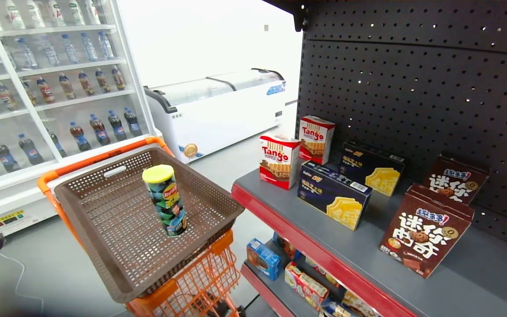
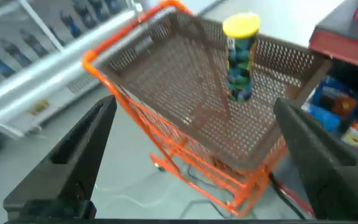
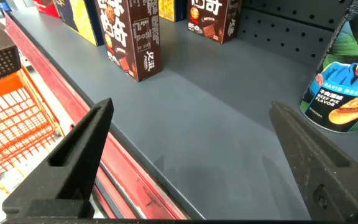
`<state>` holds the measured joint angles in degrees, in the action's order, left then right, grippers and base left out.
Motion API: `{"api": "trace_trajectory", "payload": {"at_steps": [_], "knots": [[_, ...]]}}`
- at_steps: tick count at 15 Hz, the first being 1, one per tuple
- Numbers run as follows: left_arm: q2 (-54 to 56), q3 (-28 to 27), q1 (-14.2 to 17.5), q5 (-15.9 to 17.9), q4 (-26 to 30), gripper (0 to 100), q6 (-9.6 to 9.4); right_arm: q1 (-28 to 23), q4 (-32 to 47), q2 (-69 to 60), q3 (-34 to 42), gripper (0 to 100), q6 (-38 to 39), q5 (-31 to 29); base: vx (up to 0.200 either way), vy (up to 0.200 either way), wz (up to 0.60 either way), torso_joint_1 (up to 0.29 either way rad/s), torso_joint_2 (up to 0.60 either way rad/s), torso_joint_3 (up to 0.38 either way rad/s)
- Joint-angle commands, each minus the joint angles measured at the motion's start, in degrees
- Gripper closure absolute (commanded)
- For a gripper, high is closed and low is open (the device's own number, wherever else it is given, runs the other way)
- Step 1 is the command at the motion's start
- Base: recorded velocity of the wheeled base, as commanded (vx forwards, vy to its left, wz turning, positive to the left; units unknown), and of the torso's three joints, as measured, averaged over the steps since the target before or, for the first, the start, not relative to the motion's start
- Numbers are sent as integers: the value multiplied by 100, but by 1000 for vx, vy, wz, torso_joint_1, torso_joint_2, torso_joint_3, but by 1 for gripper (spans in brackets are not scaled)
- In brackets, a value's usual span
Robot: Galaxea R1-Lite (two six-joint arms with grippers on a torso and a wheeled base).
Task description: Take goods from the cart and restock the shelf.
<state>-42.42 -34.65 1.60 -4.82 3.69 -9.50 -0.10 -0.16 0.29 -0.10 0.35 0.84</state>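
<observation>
Hanging near the cart [image 1: 99, 155], left gripper [image 2: 194, 168] and right gripper [image 3: 191, 168] both gape open, empty. I'd centre the left on the can [image 1: 165, 200] in the cart, squeeze mid-body, lift straight.

Your right gripper [image 3: 191, 112] hovers, black fingers spread, over grey metal shelf [image 3: 229, 81]. Tall brown cardboard box [image 3: 132, 37] upright near red front edge; green cylindrical chip can [image 3: 347, 81] stands nearby.

Left pincer [image 2: 194, 104], right pincer [image 3: 191, 106] (matte black wedges)
</observation>
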Motion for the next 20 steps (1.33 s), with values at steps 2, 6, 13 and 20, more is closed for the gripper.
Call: {"api": "trace_trajectory", "payload": {"at_steps": [2,6,13,20], "knots": [[-1998,63,-1,895,-369,0,528,1,-2,6,1,0,0,4,0,0,0,0,0,0],[-4098,239,25,1246,-2716,0,554,1,-2,6,1,0,0,4,0,0,0,0,0,0],[-6234,169,25,1281,-5010,0,607,1,-2,6,1,0,0,4,0,0,0,0,0,0],[-7869,-121,-116,1422,-6636,0,616,1,-2,6,1,0,0,4,0,0,0,0,0,0]]}}
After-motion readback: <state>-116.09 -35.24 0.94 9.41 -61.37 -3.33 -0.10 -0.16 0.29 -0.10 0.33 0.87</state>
